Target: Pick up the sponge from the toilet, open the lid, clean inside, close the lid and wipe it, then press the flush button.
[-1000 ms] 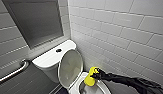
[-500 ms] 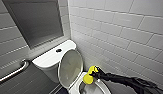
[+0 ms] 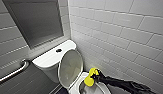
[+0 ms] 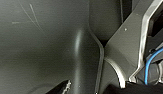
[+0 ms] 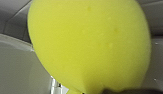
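Here the right gripper (image 3: pixel 96 75) holds the sponge (image 3: pixel 89 80) over the open toilet (image 3: pixel 76 84).

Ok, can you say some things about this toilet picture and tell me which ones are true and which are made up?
1. The lid is up. True.
2. The sponge is blue. False: it is yellow.
3. The right gripper holds the sponge over the bowl. True.
4. The flush button is on the lid. False: it sits in the tank top.
5. A grab bar is beside the toilet. True.
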